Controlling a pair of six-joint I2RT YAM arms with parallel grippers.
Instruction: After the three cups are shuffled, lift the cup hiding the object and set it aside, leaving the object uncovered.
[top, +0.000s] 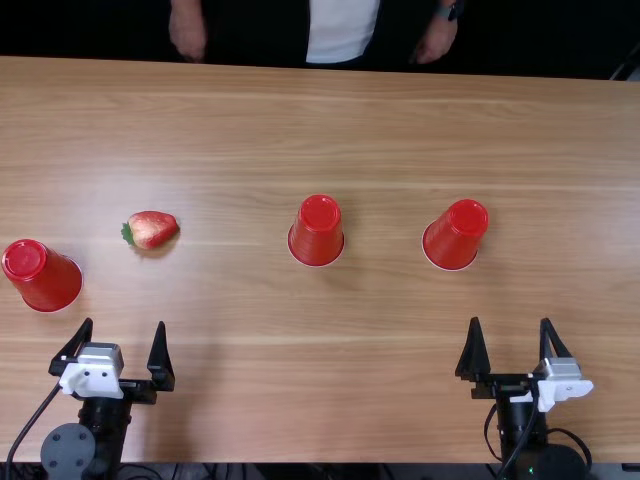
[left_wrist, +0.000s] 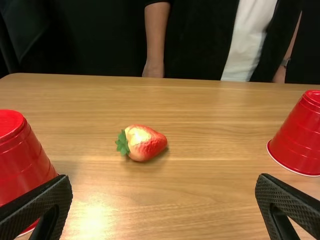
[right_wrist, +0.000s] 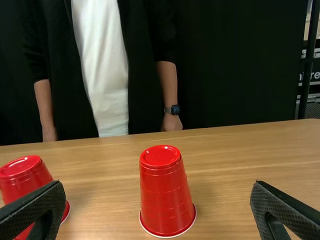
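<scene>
Reading the top view as a clock face, my left gripper sits at the near edge of the table with its jaws spread wide and nothing in them. My right gripper is the same, released and empty.

The closest hazard is the left cup, at about 10 o'clock from the left gripper. In the left wrist view that cup stands just beside one finger. I judge that a careless swing toward 9 o'clock would clip it, and a light upturned cup would tip or skate off.

Next out, at roughly 12 to 1 o'clock from the left gripper, the strawberry lies bare on its side. It is apart from every cup, at 2 o'clock from the left cup. I take the object to be uncovered, so the real risk is doing too much. A straight push forward would nudge it, and its rounded shape would likely roll.

Farther right, the middle cup and right cup stand at 10 and 11 o'clock from the right gripper. Lifting either would be wasted motion, and a cup set down carelessly could bump its neighbour.
</scene>
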